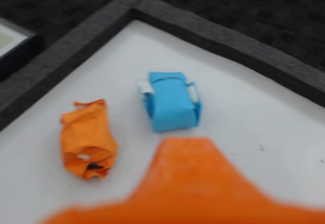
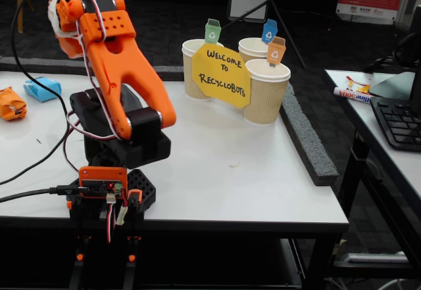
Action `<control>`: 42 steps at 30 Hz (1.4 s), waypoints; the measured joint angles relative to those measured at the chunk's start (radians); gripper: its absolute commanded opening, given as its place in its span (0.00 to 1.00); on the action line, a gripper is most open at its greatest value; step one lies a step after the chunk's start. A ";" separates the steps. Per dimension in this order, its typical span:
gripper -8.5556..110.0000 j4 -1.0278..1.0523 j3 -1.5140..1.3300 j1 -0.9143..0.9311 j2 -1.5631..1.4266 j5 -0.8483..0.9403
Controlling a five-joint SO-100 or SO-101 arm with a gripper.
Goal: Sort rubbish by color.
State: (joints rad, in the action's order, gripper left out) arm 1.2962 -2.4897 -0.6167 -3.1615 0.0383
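A light blue wad (image 1: 171, 101) and an orange wad (image 1: 87, 138) lie side by side on the white table near its dark foam-edged corner. In the fixed view both sit at the far left, the blue wad (image 2: 41, 88) behind the orange wad (image 2: 11, 103). The green wad is out of view. My gripper (image 2: 64, 35) hangs raised above the table, to the right of the wads and apart from them. In the wrist view only one blurred orange finger (image 1: 188, 178) shows, just in front of the blue wad. Nothing shows in the gripper.
Three paper cups (image 2: 266, 91) with green, blue and orange bin tags stand behind a yellow sign (image 2: 220, 74) at the table's back right. A dark foam strip (image 2: 299, 135) borders the table. My arm's base (image 2: 122, 139) stands at the table's front edge. A keyboard (image 2: 398, 120) lies on another table at right.
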 measured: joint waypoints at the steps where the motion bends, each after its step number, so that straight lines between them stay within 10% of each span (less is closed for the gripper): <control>1: 0.08 0.000 -0.003 -0.006 0.000 0.000; 25: 0.08 -0.149 0.008 -0.012 0.713 0.000; 42: 0.10 -0.221 0.526 0.051 1.419 0.000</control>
State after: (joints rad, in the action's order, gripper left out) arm 1.0753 -1.9635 -0.5660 -1.7426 0.0383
